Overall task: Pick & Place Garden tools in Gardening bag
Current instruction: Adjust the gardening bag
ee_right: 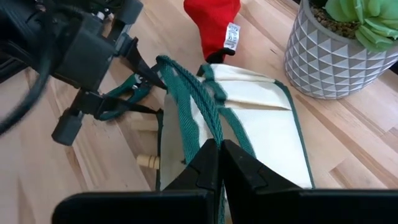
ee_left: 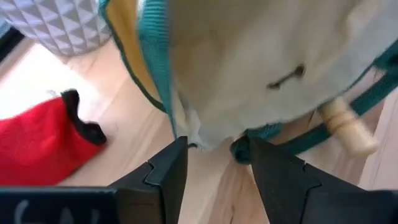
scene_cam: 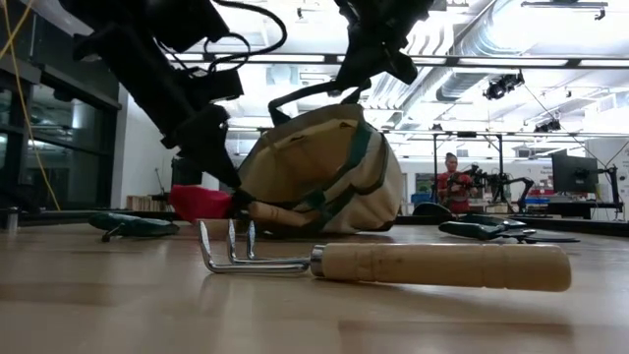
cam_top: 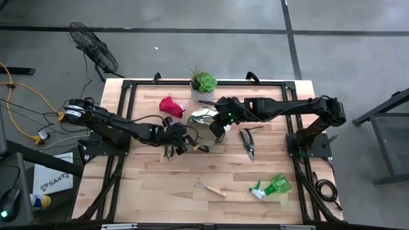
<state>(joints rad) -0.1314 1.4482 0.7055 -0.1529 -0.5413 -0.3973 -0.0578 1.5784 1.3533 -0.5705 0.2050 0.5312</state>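
Observation:
The gardening bag, cream with green trim, lies tilted on its side at the table's middle. A wooden tool handle sticks out beneath it. My right gripper is above the bag, shut on its green loop handles. My left gripper is open at the bag's left edge, one finger on each side of the bag's hem. The red glove lies on the table beyond the left gripper. The hand rake, the green spray bottle and the pruning shears lie on the table. My right gripper pinches the bag's green loop handles between its two shut fingers, coming from above. The straps rise from the bag to the fingers. The bag leans tilted below with its lower side on the table. My left gripper: I cannot tell whether its open fingertips touch the bag's hem.
The succulent in its white patterned pot stands just beyond the bag. A second dark tool lies by my left gripper. A person stands far off in the room. Bare wood lies at the near left.

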